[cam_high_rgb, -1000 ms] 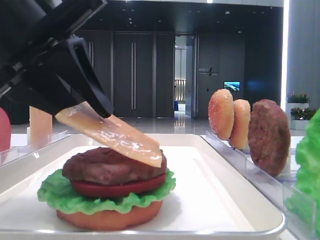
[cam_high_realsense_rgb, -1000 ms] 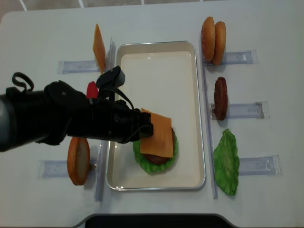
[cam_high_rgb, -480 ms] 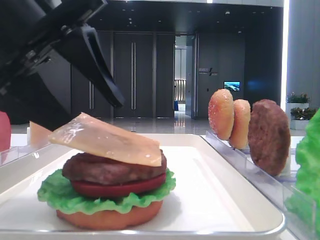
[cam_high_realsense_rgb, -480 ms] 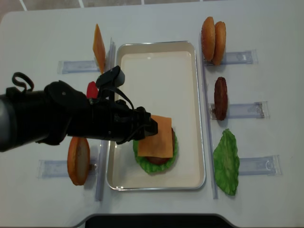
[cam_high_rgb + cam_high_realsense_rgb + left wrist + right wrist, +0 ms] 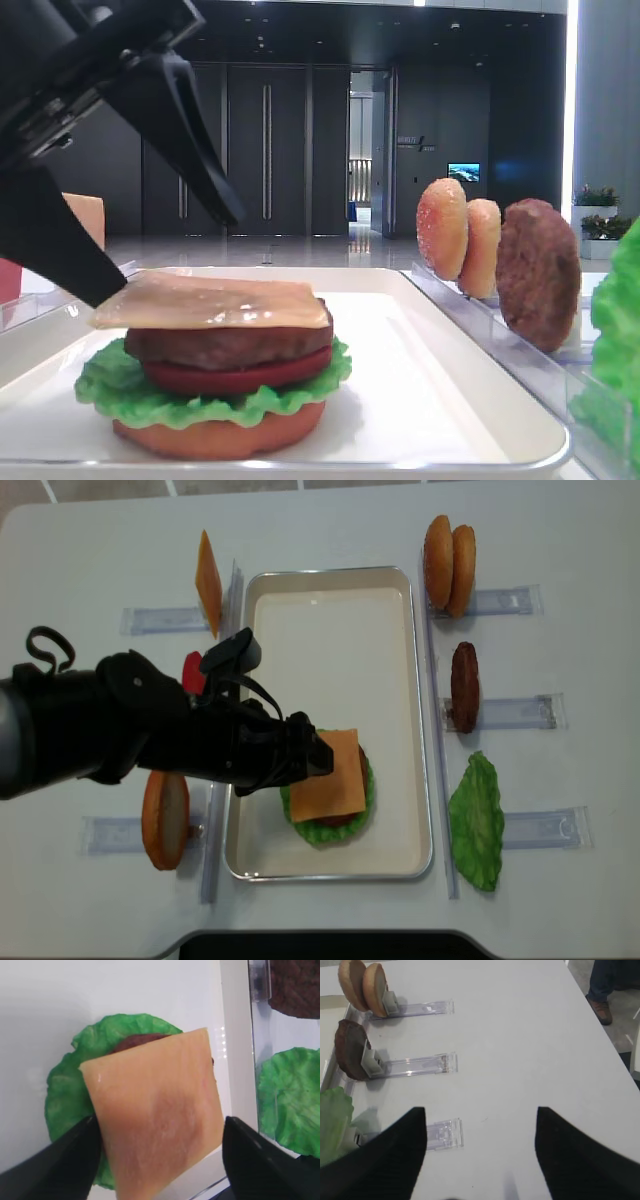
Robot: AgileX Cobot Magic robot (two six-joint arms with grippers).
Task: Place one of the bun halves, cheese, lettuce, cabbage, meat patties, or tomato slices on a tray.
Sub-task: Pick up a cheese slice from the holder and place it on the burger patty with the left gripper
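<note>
A pale orange cheese slice [image 5: 215, 300] lies flat on a dark patty [image 5: 230, 345], on top of a stack of tomato, ruffled lettuce [image 5: 120, 395] and a bun half [image 5: 220, 435] on the white tray [image 5: 440, 330]. My left gripper [image 5: 168, 257] stands open at the stack's left side, one finger above the slice and the other's tip at its left corner. In the left wrist view the cheese [image 5: 155, 1125] fills the gap of the left gripper [image 5: 160, 1125]. From above, the left gripper [image 5: 305, 755] sits beside the cheese [image 5: 330, 775]. My right gripper [image 5: 481, 1110] is open over bare table, holding nothing.
Clear racks flank the tray [image 5: 330, 573]. On the right stand two buns [image 5: 449, 552], a patty [image 5: 464, 685] and a lettuce leaf [image 5: 476, 820]. On the left stand another cheese slice [image 5: 207, 580], a tomato slice [image 5: 193, 670] and a bun [image 5: 165, 818].
The left gripper's jaws have opened wide. The cheese, held tilted a second ago, has dropped and now lies flat on the patty.
</note>
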